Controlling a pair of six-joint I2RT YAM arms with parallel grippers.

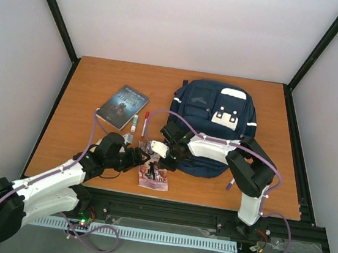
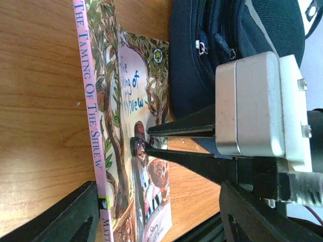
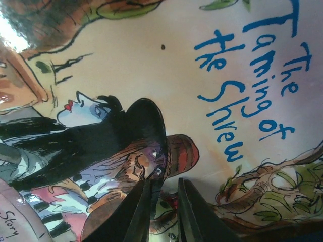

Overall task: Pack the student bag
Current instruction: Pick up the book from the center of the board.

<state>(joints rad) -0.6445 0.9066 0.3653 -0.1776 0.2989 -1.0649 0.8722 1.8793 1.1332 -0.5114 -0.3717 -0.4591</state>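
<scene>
Left claw (image 2: pixel 159 186) spread wide, dark fingers (image 2: pixel 55 219) well above the table on either side of a paperback (image 1: pixel 153 178), gripping nothing. Furthest left on the wooden table (image 1: pixel 88 79), a dark-covered book (image 1: pixel 122 106), flat and a little askew. Just beside its right edge, a small white tube (image 1: pixel 135 122), and next to that a white pen with a red cap (image 1: pixel 145 122), both pointing roughly toward the far edge. Nearer the arms, by the middle of the near edge, the paperback itself: pink spine, "The Taming of the Shrew" printed along it, illustrated cover up, bent, its spine side raised off the wood. Over that cover, right claw (image 3: pixel 166 185) with jaws almost together, only a thin slit between, tips down at the drawn figure in the black hat, nothing seen pinched; touching the cover or just above it, cannot tell. Right of all this, the student bag (image 1: pixel 210 116): navy, flat on the right half of the table, white patches toward the far edge, near corner just beside the paperback, a zip pull showing in the left wrist view, white forearm of the right arm (image 1: pixel 212 147) stretched across its near part.
</scene>
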